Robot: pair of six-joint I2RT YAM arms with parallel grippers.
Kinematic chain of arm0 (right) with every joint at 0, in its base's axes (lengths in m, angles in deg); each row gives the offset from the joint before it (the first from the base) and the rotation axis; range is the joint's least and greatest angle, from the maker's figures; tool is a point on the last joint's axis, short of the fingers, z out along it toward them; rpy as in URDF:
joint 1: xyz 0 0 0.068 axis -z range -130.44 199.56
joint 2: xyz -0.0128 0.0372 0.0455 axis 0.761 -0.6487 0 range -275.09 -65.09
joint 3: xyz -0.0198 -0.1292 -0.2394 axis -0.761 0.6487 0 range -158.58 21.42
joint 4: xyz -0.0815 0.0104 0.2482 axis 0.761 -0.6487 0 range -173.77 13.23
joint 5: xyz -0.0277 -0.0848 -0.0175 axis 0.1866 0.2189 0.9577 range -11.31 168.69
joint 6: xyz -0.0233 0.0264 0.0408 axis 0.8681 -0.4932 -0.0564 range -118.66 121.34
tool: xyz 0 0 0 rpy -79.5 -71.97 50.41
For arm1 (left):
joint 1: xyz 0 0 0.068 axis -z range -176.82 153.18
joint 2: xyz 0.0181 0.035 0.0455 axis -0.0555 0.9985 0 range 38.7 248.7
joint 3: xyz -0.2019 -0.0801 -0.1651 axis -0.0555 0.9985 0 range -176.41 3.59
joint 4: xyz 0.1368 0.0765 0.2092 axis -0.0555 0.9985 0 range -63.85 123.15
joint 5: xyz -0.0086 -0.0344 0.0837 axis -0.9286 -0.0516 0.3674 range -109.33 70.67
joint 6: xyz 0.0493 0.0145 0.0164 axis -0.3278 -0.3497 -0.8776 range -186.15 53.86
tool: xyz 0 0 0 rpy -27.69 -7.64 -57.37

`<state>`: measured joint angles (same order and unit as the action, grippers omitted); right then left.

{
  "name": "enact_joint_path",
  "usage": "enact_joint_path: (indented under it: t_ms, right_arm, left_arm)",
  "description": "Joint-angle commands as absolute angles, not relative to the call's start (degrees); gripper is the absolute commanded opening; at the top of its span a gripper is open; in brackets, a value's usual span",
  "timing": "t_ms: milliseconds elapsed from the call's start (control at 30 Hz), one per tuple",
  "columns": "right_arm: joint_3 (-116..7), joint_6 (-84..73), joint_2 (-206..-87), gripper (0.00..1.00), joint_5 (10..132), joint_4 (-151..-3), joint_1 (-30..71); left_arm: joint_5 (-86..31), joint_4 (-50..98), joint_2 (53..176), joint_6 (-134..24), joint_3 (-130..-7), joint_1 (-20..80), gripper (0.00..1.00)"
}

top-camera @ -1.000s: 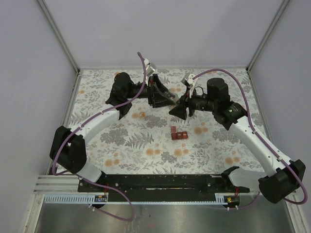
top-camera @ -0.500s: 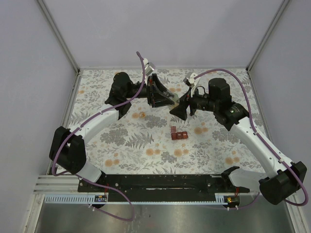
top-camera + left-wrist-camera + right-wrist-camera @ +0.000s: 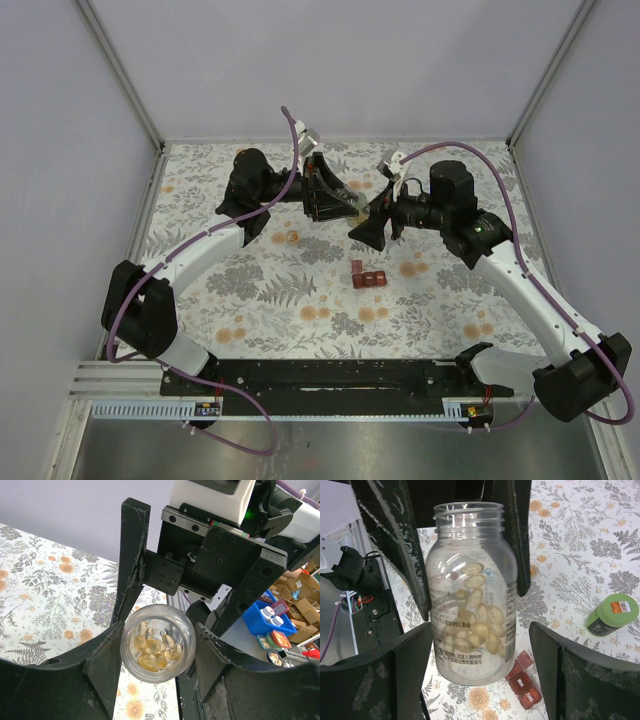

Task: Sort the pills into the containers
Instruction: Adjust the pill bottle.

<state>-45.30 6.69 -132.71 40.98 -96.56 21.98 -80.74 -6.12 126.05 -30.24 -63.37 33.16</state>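
Currently | left tool (image 3: 156, 637) pinching clear bottle (image 3: 470, 580) aloft, mouth uncapped, yellow pills (image 3: 155, 650) heaped inside | right tool (image 3: 481, 635) spread, set astride same bottle | green bottle (image 3: 611, 614) and dark-red pill box (image 3: 522, 682) resting on floral counter (image 3: 580, 540) beneath, apart from each other.

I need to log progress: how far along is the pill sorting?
Done: the clear bottle is uncapped. In hand: the left gripper holds it in the air, pills inside, with the right gripper open around it. Left: moving pills into the red pill box and green bottle, which sit on the cloth, away from both grippers.
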Motion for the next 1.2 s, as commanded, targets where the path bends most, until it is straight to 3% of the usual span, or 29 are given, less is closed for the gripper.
enact_joint_path:
  t_ms: [0,333,633,1167]
  right_arm:
    - [-46.96,7.49,-131.10,0.87,37.21,-96.37,22.48]
    - [-46.87,7.58,-130.83,0.79,38.09,-95.93,22.49]
    - [-46.69,7.76,-130.57,0.78,38.79,-95.93,22.49]
    - [-45.81,7.23,-129.96,0.76,39.93,-94.43,22.49]
  left_arm:
    - [-79.62,-7.69,124.13,-30.72,-63.73,32.80,0.00]
    - [-79.36,-7.33,123.95,-30.81,-63.47,32.80,0.00]
    - [-79.53,-8.21,123.95,-30.46,-62.94,32.80,0.00]
    - [-77.95,-22.27,123.78,-19.66,-59.52,32.01,0.00]
